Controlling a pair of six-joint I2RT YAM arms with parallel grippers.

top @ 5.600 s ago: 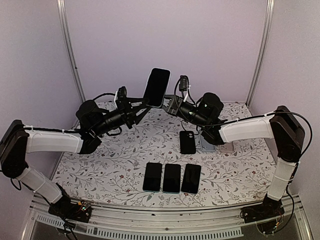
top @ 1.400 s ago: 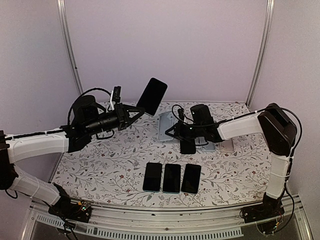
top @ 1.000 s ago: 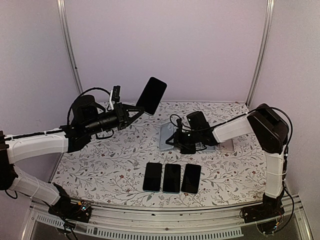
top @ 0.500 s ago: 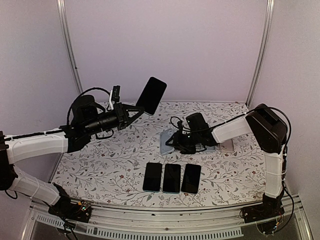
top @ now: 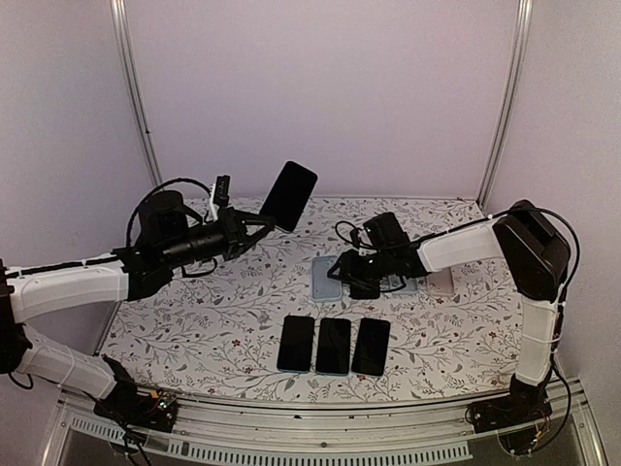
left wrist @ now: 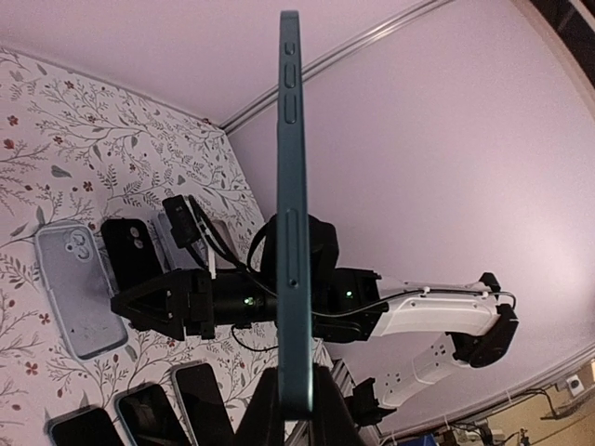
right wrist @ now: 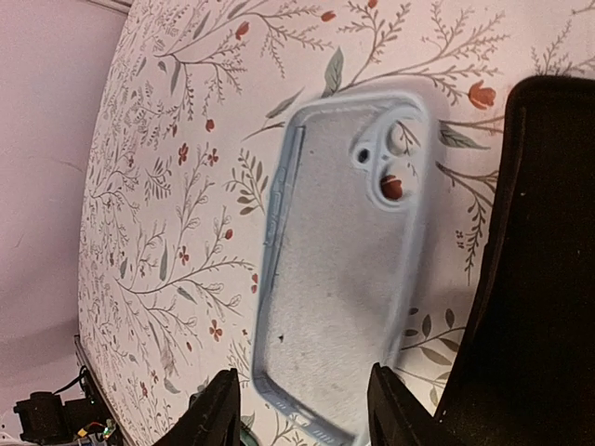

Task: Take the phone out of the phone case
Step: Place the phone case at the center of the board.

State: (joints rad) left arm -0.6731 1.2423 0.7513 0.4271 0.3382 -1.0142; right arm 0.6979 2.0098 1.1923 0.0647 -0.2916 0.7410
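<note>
The phone (top: 288,195) is out of its case and up in the air, left of centre in the overhead view. My left gripper (left wrist: 297,400) is clamped tight on its lower end. The pale blue case (right wrist: 344,260) lies empty and flat in the middle of the right wrist view, just beside a black case (right wrist: 539,279). My right gripper (right wrist: 302,413) hangs over its near end, jaws parted, holding nothing. I judge the separation done. Next I should lower the phone flat onto the flowered cloth (top: 223,311).
</note>
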